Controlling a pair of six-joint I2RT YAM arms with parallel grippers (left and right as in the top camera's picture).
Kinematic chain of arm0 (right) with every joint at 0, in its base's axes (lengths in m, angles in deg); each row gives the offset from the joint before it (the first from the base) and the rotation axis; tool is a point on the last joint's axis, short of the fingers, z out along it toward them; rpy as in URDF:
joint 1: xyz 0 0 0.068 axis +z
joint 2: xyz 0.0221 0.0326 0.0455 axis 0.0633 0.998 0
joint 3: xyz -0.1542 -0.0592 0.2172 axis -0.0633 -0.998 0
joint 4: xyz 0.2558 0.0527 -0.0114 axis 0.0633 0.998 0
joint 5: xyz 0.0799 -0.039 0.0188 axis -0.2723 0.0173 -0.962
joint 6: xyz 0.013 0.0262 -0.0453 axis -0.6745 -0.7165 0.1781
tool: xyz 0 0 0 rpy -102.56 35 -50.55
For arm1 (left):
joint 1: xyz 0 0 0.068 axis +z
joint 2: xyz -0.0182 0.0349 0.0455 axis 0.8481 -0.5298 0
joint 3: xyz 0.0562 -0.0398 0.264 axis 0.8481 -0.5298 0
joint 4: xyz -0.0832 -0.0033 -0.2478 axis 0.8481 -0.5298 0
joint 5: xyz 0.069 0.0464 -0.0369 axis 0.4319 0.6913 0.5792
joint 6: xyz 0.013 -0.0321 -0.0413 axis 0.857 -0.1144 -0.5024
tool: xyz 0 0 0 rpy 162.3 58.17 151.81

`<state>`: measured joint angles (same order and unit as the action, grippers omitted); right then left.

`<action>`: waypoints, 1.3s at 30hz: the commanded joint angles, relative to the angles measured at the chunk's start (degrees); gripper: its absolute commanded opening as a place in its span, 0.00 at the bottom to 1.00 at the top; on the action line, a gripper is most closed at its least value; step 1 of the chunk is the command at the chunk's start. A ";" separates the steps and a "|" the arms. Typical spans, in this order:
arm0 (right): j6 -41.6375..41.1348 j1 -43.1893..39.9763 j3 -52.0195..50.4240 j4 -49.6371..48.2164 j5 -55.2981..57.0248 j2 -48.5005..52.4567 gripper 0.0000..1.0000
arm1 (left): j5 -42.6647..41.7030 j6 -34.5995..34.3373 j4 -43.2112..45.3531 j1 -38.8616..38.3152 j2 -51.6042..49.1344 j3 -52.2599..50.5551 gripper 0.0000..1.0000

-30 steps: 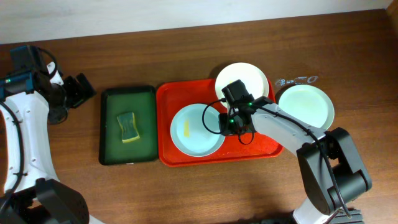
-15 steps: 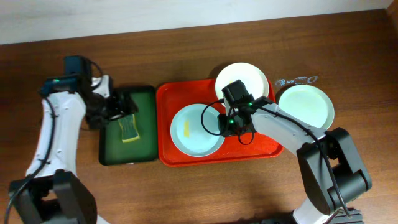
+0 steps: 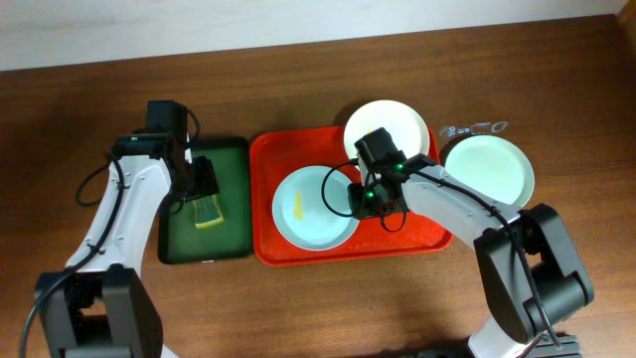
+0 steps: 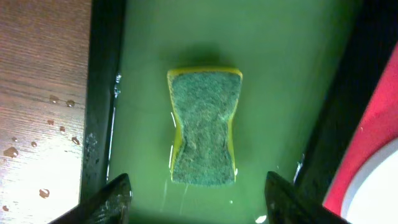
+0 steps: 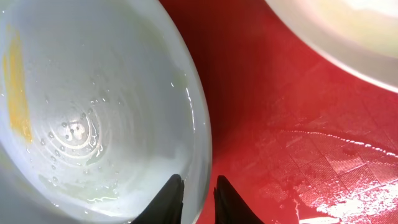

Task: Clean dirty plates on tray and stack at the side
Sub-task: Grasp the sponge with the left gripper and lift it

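My right gripper has its two fingers drawn in close on either side of the right rim of the smeared pale mint-blue round plate, not yet pinching that edge. This plate, wet and carrying a yellow streak on its far side, lies flat in the left-centre of the large orange-red rectangular plastic tray, its left edge near the tray's left rim. Wet, bare red floor shows to the right of my right gripper. The white-cream round plate sits at the tray's back right corner, hanging over the rim and close beside my right arm. The second pale mint-blue plate rests on the brown wooden table, just beside the tray's right rim. My left gripper hangs wide open over the smaller dark green tray, which sits just beside the red one. Its fingers stand well clear on both sides of the yellow sponge with a green scouring face, which lies flat and apart from the walls. Water droplets dot the wood beyond the green tray's outer wall.
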<state>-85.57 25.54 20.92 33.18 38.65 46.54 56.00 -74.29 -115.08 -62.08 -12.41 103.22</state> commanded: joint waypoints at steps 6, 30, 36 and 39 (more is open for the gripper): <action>-0.02 0.31 0.07 -0.17 -0.35 -0.26 0.20 | -1.03 -3.17 1.86 0.09 -7.39 -0.17 0.61; -2.86 0.31 0.07 -0.31 -0.35 -0.26 0.33 | -1.27 -0.52 3.78 0.09 -12.90 -0.22 0.12; -2.84 0.31 -0.04 -0.11 -0.33 -0.26 0.17 | -1.27 -0.55 3.78 0.09 -12.90 -0.22 0.00; -5.18 0.31 -0.39 -0.17 0.35 -0.26 0.14 | -1.27 -0.55 3.78 0.09 -12.90 -0.22 0.00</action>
<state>-88.33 25.54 20.92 33.18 38.65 46.54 55.15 -75.16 -111.25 -62.08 -24.89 103.17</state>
